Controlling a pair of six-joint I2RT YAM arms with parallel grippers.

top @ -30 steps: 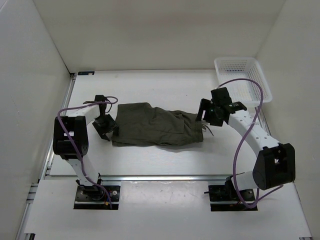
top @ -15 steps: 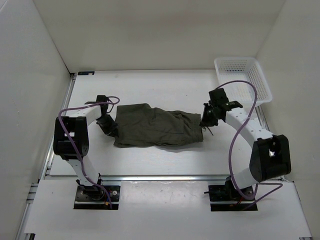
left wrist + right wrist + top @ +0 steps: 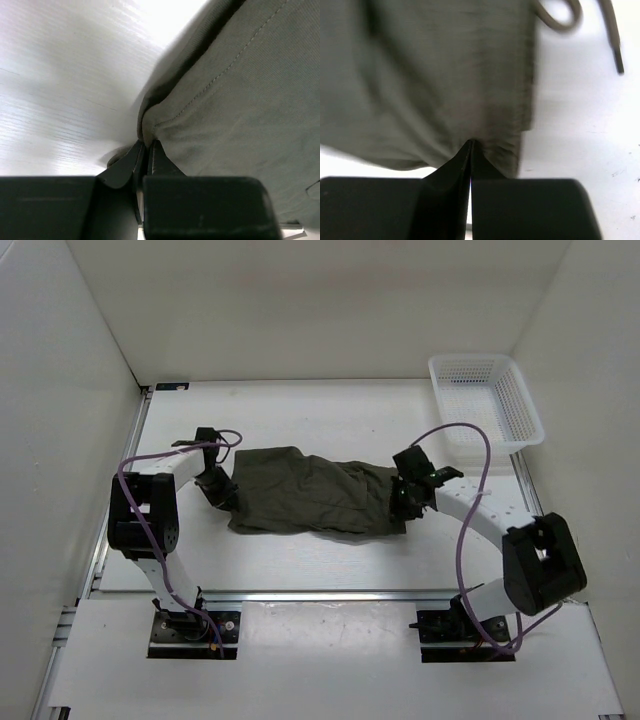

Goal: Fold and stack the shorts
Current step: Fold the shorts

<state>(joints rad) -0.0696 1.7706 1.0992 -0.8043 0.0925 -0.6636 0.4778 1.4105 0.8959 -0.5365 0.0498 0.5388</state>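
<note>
The dark olive-green shorts point(image 3: 310, 492) lie spread across the middle of the white table, legs to the left and gathered waistband to the right. My left gripper point(image 3: 222, 493) is shut on the shorts' left hem; in the left wrist view its jaws pinch a fold of the cloth point(image 3: 230, 100) at the tips point(image 3: 146, 144). My right gripper point(image 3: 399, 502) is shut on the waistband edge, and the cloth point(image 3: 435, 80) bunches at its tips point(image 3: 470, 143). The drawstring cord point(image 3: 612, 35) trails loose onto the table at the upper right of the right wrist view.
A white mesh basket point(image 3: 485, 400) stands at the back right corner of the table. White walls close in the table on the left, back and right. Purple cables loop over both arms.
Both grippers have closed from open onto the shorts' ends. The right arm has dropped lower and shifted left toward the waistband; the left has edged right onto the hem.
</note>
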